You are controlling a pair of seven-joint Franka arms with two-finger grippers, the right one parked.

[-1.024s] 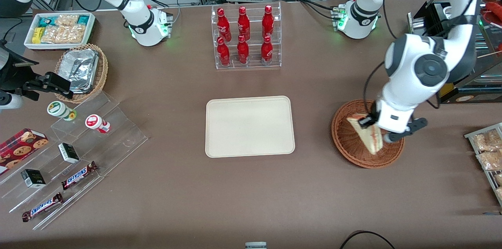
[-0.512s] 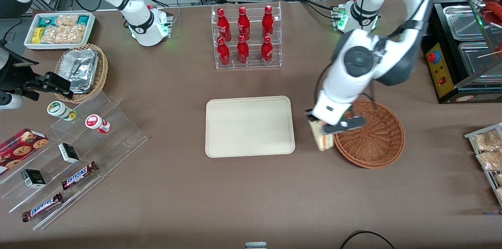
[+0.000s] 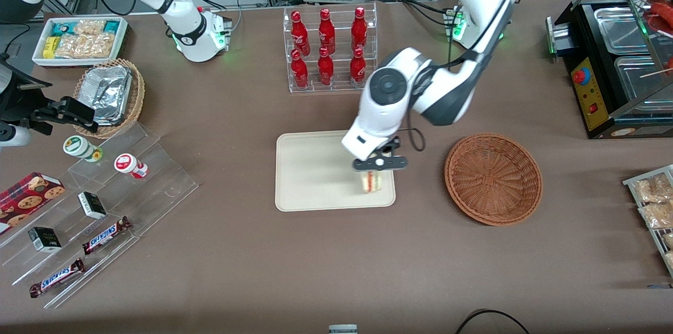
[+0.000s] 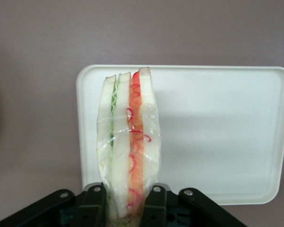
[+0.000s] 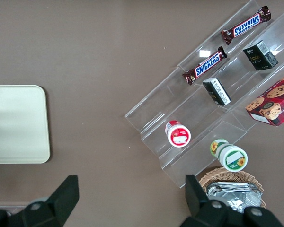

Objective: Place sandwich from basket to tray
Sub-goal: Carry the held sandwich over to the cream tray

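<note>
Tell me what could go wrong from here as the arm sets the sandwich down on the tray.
The end effector grips the sandwich by one narrow end, cut edge outward, so it may tip over on release. It hangs over the tray at the edge nearest the basket, so it could land on the rim or slide onto the table. The sandwich appears to be in a clear wrap, which might cling to the fingers.

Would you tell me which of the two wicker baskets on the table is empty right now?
The reddish-brown basket beside the tray; the lighter tan basket holds foil containers. The gripper holds the sandwich over the tray.
</note>
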